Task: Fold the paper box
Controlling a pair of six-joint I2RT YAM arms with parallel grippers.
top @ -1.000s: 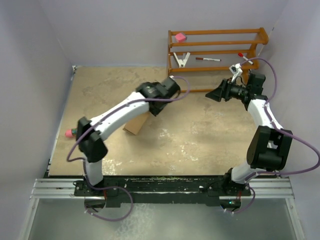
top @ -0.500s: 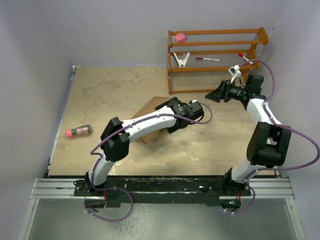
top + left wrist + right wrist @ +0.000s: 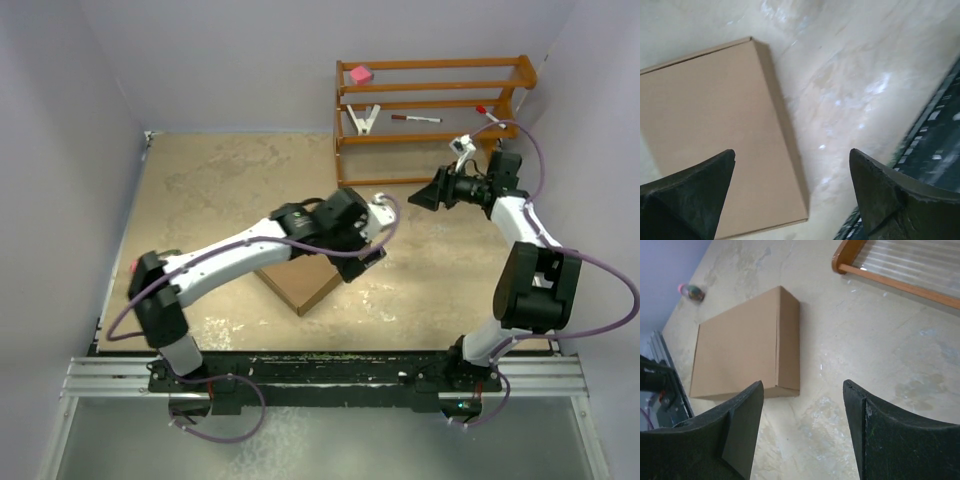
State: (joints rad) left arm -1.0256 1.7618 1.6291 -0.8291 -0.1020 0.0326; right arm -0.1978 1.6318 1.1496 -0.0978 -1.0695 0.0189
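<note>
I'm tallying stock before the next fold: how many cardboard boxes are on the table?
1. The paper box lies flat on the table near its middle, partly beneath the left arm. Another could hide under the arms, though none shows.

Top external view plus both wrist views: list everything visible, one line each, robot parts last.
Brown corrugated-cardboard paper box: one, plain brown, flat on the table's middle.
Orange-brown wooden shelf rack: one, orange-brown, table's far right.
Pink block: one, pink, top shelf, left end.
White clip: one, white, lower shelf, left.
Red-capped marker: one, white and red, lower shelf, middle.
Small pink-ended bottle-like object: one, pink and dark, table's left side.
Worn tan table: one, tan, beneath everything.
Left gripper: one, black, open above the box's edge.
Right gripper: one, black, open, raised near the rack.
</note>
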